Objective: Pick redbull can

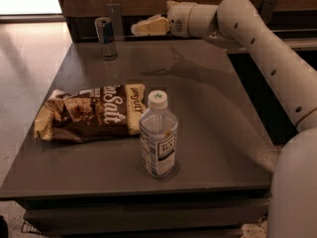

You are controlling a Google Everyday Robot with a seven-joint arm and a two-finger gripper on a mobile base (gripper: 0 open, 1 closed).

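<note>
The redbull can (105, 37), slim, blue and silver, stands upright near the far left corner of the grey table (208, 113). My gripper (141, 28) hangs above the table's far edge, to the right of the can and about level with its top, pointing left toward it. A clear gap lies between the gripper and the can. The arm (257, 38) reaches in from the right.
A clear plastic water bottle (158, 135) with a white cap stands near the front middle. A brown chip bag (91, 113) lies flat to its left. A dark wooden wall with a metal post (115, 14) runs behind the table.
</note>
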